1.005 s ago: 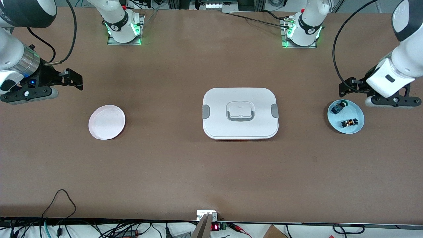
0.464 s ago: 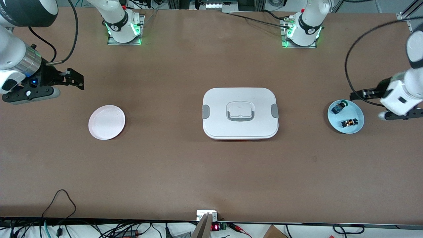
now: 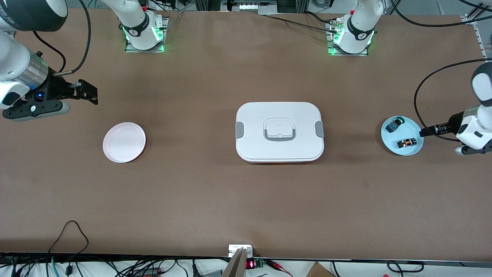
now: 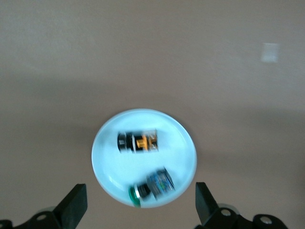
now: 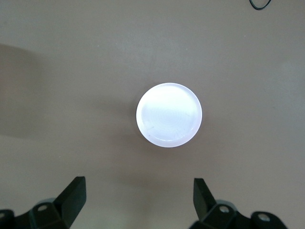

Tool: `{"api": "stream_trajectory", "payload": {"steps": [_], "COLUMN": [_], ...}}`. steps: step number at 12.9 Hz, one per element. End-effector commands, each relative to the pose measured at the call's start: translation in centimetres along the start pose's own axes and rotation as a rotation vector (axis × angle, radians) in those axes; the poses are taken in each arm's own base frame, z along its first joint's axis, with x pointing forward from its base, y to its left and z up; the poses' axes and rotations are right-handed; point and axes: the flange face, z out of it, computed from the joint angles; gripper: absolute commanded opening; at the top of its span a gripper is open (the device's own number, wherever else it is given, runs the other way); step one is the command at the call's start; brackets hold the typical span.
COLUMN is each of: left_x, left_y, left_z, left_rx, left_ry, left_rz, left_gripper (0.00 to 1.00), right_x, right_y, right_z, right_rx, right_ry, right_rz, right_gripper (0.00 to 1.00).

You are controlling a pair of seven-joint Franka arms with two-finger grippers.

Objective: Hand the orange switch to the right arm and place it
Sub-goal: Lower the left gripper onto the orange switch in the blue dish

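Table [image 3: 215, 200], brown and matte, under white lidded box [image 3: 279, 132].

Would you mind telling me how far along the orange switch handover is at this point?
Nothing looks done yet: the orange switch lies on the blue plate beside the blue-faced part. In hand: the left claw, open and empty, hangs by that plate. Left: grasp, handover, placing. The right claw waits open near the white plate.
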Motion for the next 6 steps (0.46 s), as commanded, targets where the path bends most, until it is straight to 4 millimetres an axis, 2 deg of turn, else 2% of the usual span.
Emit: {"api": "stream_trajectory", "payload": {"steps": [1,4,6], "left_x": [-2.8,-3.4,-2.9], "left_y": [-0.6,-0.8,-0.8], "left_z": [4.0,7.8,11.0], "left_rx": [-0.001,0.005,0.010], "left_ry": [0.081,0.131,0.158], "left_rz": [0.020,0.014,0.031], "left_gripper": [1.00,1.00,1.00], "right_x": [-0.1,-0.1,-0.1], "right_y": [-0.3,-0.3,-0.3], "right_z": [-0.6,-0.7,-0.6], "right_rx": [0.004,0.006,0.006], "right_ry": [0.010,0.011,0.010], "right_rz": [0.010,0.010,0.010], "right_gripper": [1.00,1.00,1.00]}}
